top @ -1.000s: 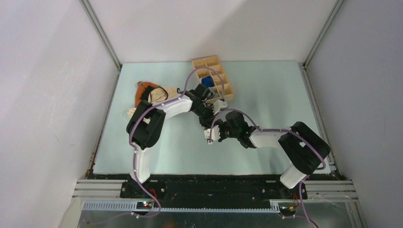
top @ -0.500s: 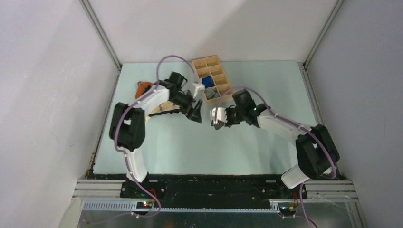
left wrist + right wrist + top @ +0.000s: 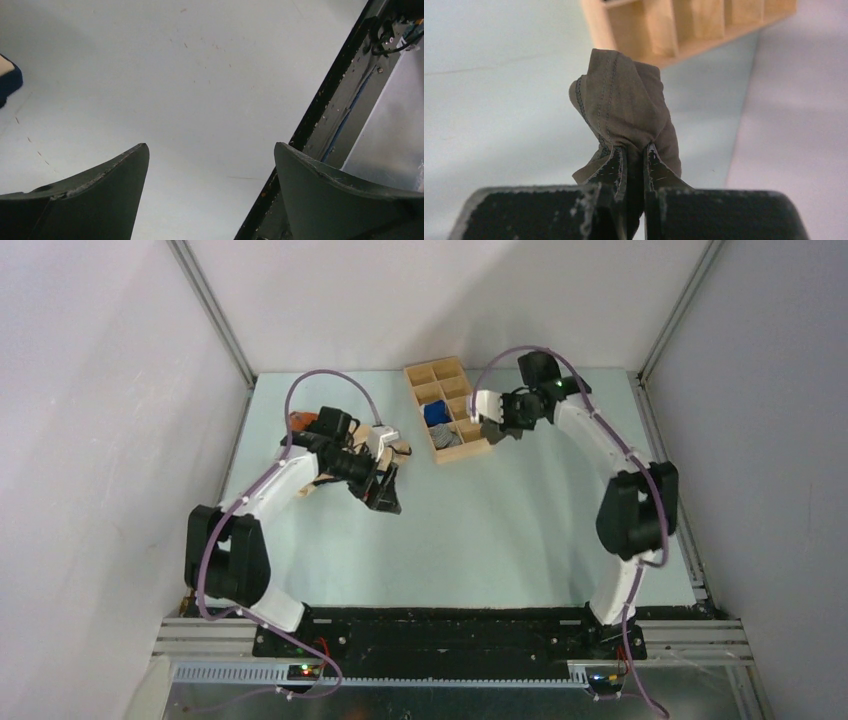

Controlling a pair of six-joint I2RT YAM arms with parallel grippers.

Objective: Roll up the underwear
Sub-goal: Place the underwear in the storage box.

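The underwear (image 3: pixel 624 100) is being held as a tight, twisted bundle in the right pincer (image 3: pixel 634 156), whose jaws are being pressed nearly together on the fabric's lower end. In the top view this pincer is being carried just at 3 o'clock of the box (image 3: pixel 432 366), which is sitting at 12 o'clock on the bench (image 3: pixel 500 530). The bundle is not yet over the rim. The left pincer (image 3: pixel 210 165) is being held wide with nothing in it, above bare bench at 10 o'clock, just at 5 o'clock of the garment (image 3: pixel 303 423).

The step in hand is judged to be the stowing of the roll. It is being done well if the grip is kept firm until the bundle is hanging straight above a free compartment, since soft fabric is likely to spring open once released. The cells taken by the blue roll (image 3: pixel 434 412) and grey roll (image 3: pixel 447 437) are to be avoided; those toward 12 o'clock look free. A loose edge is hanging at 7 o'clock of the bundle and could be caught on a divider. The descent is therefore best made slowly, with release only once the roll is being cradled by the walls.
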